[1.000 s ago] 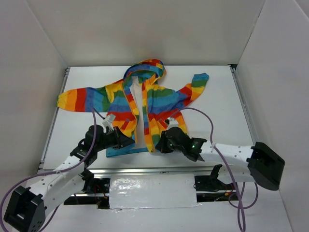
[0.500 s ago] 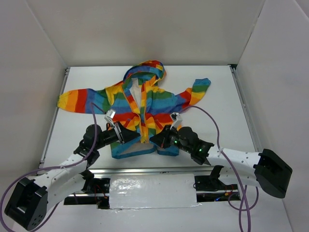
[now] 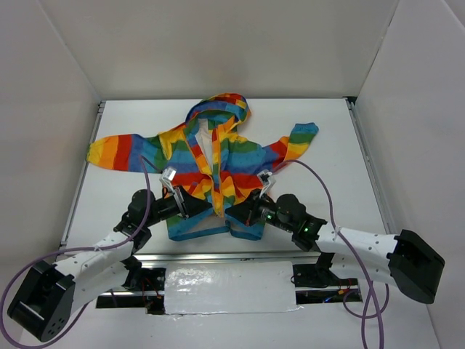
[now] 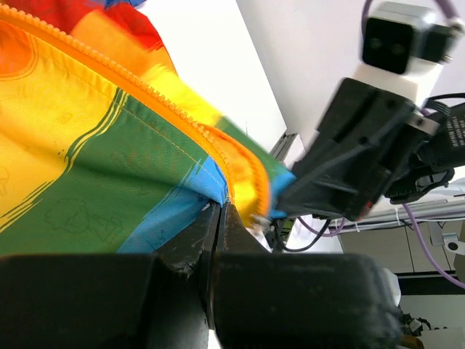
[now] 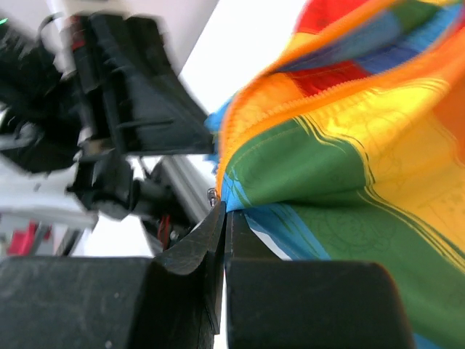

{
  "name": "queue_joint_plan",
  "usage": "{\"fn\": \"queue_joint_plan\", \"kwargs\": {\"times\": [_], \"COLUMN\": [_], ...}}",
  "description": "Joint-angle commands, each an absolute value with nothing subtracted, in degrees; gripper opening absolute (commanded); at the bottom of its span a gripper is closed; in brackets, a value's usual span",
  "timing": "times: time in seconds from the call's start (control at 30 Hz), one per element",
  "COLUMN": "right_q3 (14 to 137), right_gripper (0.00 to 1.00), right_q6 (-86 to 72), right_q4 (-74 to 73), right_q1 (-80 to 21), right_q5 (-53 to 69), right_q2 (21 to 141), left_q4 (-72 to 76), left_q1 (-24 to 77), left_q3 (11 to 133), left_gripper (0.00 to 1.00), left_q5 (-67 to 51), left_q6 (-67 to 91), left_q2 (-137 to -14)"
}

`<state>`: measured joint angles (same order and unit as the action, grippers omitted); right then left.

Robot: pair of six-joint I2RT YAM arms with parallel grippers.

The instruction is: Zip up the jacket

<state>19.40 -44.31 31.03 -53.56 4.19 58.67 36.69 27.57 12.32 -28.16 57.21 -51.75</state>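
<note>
Since a second ago the two front panels have been drawn together, closing the gap at the hem. The rainbow-striped jacket (image 3: 236, 149) lies face up mid-bench (image 3: 334, 145), hood (image 3: 218, 105) at the far end. The left end effector (image 4: 221, 218) is clenched on the hem beside the orange zipper (image 4: 145, 91). The right end effector (image 5: 221, 214) pinches the opposite hem corner.
</note>
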Motion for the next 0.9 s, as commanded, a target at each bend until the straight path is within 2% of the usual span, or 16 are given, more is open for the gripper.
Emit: {"fn": "queue_joint_plan", "kwargs": {"times": [0.0, 0.07, 0.13, 0.27, 0.33, 0.4, 0.5, 0.6, 0.87], "right_q3": [18.30, 23.26, 29.76, 24.97, 27.22, 28.91, 22.69, 24.96, 21.89], "right_gripper": [0.00, 0.00, 0.00, 0.00, 0.00, 0.00, 0.00, 0.00, 0.00], "right_q6": [-37.09, -34.22, -30.34, -28.47, -28.48, -29.70, -32.60, -33.39, -40.25], "right_q4": [40.30, 28.12, 17.19, 22.40, 17.52, 15.29, 28.37, 25.32, 34.88], "right_q1": [-53.52, -53.44, -53.44, -55.28, -55.55, -55.55, -54.85, -54.76, -54.40], "right_q5": [12.47, 1.10, -2.09, -6.75, -11.23, -8.63, -2.56, -1.24, 5.98], "right_q2": [53.98, 56.66, 60.45, 57.41, 58.09, 59.50, 56.78, 59.32, 60.82], "left_q4": [39.65, 38.41, 38.15, 32.27, 31.02, 31.64, 32.17, 33.83, 39.10], "left_q1": [27.95, 27.95, 27.95, 28.04, 28.04, 27.95, 28.04, 28.04, 28.04], "left_q3": [12.66, 12.48, 12.65, 14.85, 14.77, 14.50, 15.12, 15.29, 13.72], "left_gripper": [0.00, 0.00, 0.00, 0.00, 0.00, 0.00, 0.00, 0.00, 0.00], "left_q5": [-28.13, -27.60, -26.90, -24.53, -23.91, -23.91, -24.87, -25.93, -27.07], "left_q6": [55.64, 55.28, 55.37, 53.35, 52.82, 53.17, 53.52, 54.49, 55.90], "left_q2": [-50.80, -49.57, -49.05, -48.34, -47.99, -47.99, -48.60, -48.43, -47.20]}}
